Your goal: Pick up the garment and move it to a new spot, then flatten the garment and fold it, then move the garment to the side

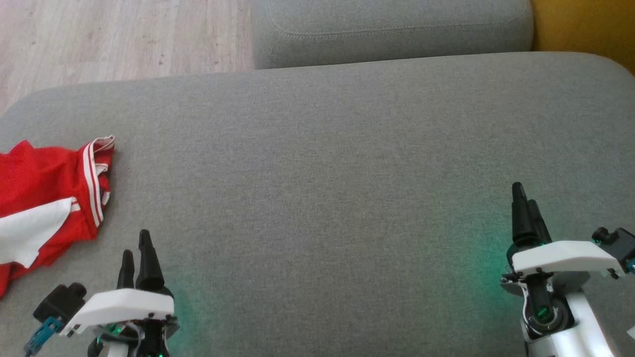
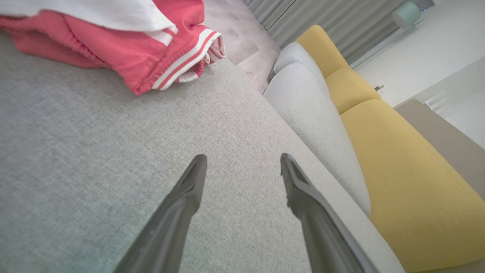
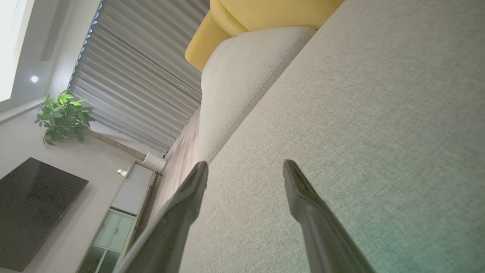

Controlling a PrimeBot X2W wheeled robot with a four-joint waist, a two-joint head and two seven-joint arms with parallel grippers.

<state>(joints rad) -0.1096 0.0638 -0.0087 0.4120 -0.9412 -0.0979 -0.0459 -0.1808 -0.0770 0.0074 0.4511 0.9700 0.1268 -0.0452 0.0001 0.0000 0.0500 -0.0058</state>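
The garment (image 1: 47, 198) is red with white stripes and a white panel, lying crumpled at the left edge of the grey sofa seat (image 1: 322, 163). In the left wrist view the garment (image 2: 125, 41) lies at the top left, well ahead of the fingers. My left gripper (image 1: 136, 248) hovers near the seat's front left, just right of the garment, open with nothing between its fingers (image 2: 189, 189). My right gripper (image 1: 525, 196) stands at the lower right, far from the garment, open and empty; its fingers (image 3: 303, 197) hang over bare grey fabric.
A grey cushion (image 1: 392, 29) lies beyond the seat's far edge, with a yellow cushion (image 1: 585, 25) at the far right. Wooden floor (image 1: 99, 34) shows at the upper left. The right wrist view takes in curtains, a plant (image 3: 62, 113) and a dark screen (image 3: 30, 212).
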